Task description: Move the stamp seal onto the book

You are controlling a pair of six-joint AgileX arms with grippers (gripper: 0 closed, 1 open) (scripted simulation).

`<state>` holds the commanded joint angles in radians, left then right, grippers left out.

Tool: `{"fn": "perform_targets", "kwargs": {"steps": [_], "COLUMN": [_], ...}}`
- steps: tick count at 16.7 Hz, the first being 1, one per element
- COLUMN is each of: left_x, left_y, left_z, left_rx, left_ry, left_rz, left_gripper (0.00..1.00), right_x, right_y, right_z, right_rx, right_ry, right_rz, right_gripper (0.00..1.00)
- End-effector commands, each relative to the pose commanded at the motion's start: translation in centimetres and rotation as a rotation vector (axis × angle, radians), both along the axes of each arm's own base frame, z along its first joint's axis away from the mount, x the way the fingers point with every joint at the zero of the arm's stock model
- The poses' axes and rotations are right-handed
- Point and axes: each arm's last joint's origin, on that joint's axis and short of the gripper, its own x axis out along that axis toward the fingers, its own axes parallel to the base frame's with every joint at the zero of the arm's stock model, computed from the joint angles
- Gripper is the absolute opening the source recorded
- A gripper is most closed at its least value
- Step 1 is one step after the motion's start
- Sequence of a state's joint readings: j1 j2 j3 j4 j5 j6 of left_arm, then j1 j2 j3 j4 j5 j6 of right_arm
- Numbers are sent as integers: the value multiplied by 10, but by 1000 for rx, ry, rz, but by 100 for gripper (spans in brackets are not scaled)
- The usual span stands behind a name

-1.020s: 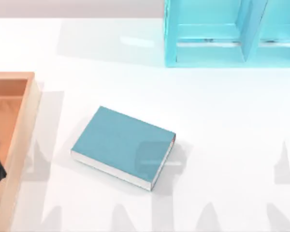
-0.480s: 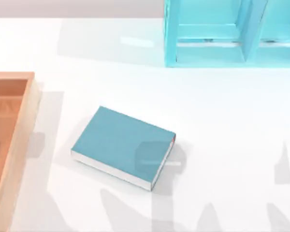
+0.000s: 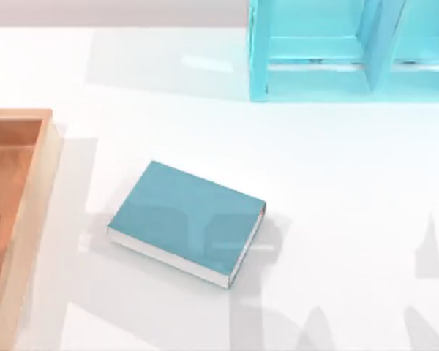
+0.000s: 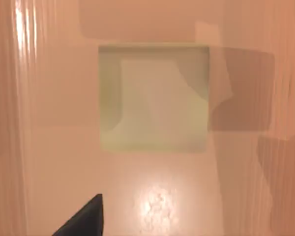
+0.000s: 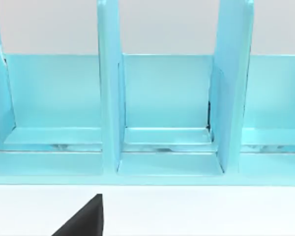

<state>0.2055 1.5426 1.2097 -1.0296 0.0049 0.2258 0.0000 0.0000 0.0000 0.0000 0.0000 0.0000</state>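
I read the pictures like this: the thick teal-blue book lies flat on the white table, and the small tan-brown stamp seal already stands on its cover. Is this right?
Not quite. The thick teal-blue book does lie flat on the white table, but in the top view its cover is bare: no stamp seal stands on it, only grey shadows cross it.

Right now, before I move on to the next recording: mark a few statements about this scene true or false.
1. The book lies flat on the white table. True.
2. The stamp seal sits on the book. False: nothing rests on its teal cover.
3. A wooden tray stands at the table's left side. True.
4. The turquoise shelf unit touches the book. False: it stands apart from it, at the far right.
5. The right wrist view faces the shelf unit's compartments. True.
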Motion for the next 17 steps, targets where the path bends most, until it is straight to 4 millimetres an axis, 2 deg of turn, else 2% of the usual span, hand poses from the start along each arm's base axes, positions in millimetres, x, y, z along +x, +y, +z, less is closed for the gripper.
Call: {"fn": "perform_targets", "kwargs": {"steps": [4, 7, 14, 17], "left_x": [38, 53, 56, 58], "left_y": [23, 34, 34, 35], "left_z": [0, -2, -3, -22], "left_rx": [-26, -38, -40, -42], "left_ry": [141, 188, 196, 201], "left_rz": [-1, -1, -4, -1], "left_gripper": [100, 100, 100, 100], "right_x": [0, 0, 0, 0], "right_y": [0, 0, 0, 0], "right_z": [0, 0, 0, 0], "right_rx": [0, 0, 0, 0], "right_ry": [0, 0, 0, 0], "right_rz": [0, 0, 0, 0], "right_gripper": [100, 100, 100, 100]}}
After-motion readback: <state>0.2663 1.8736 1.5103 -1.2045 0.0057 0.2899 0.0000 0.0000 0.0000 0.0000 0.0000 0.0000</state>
